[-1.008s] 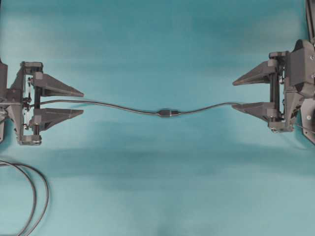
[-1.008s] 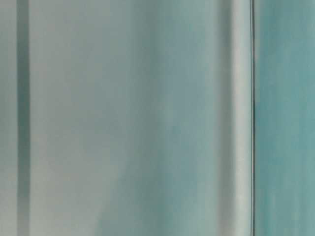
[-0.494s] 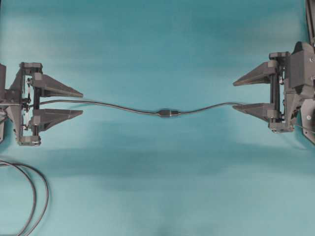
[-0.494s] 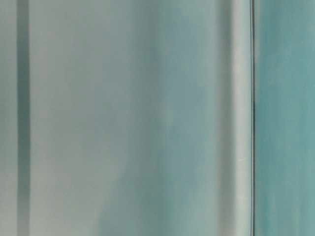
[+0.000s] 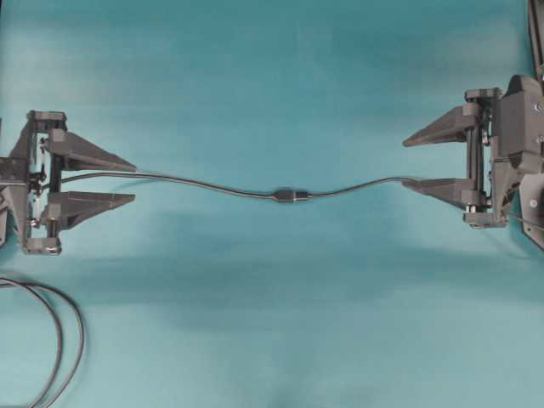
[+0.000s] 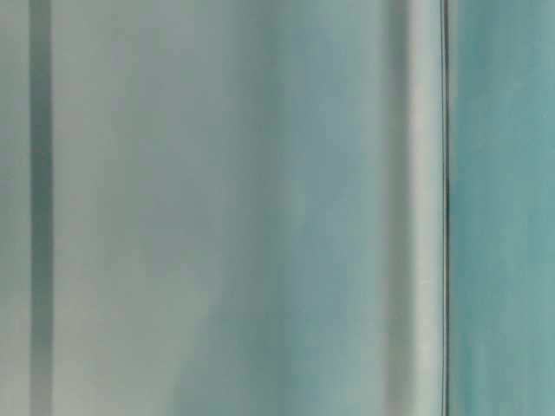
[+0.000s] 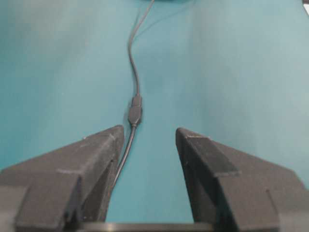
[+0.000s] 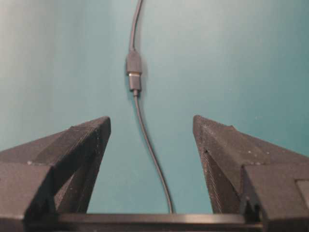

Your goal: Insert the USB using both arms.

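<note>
The USB plug [image 5: 301,195] on its thin dark-grey cable [image 5: 357,184] sits joined to the black socket end [image 5: 282,195] of the other cable [image 5: 195,182] in the middle of the teal table. Its metal tip is hidden in the socket. The joint also shows in the left wrist view [image 7: 135,112] and in the right wrist view [image 8: 133,70]. My left gripper [image 5: 134,183] is open and empty, with the cable lying loose between its fingers [image 7: 149,131]. My right gripper [image 5: 405,161] is open and empty, and the thin cable runs between its fingers [image 8: 150,119].
A looped double black cable [image 5: 64,340] lies at the front left corner. The teal table surface [image 5: 280,323] spreads around the joined cables. The table-level view is a blur and shows no object.
My left gripper has drawn back a little to the left along the cable, still open. The right gripper and the joined cables have not moved.
</note>
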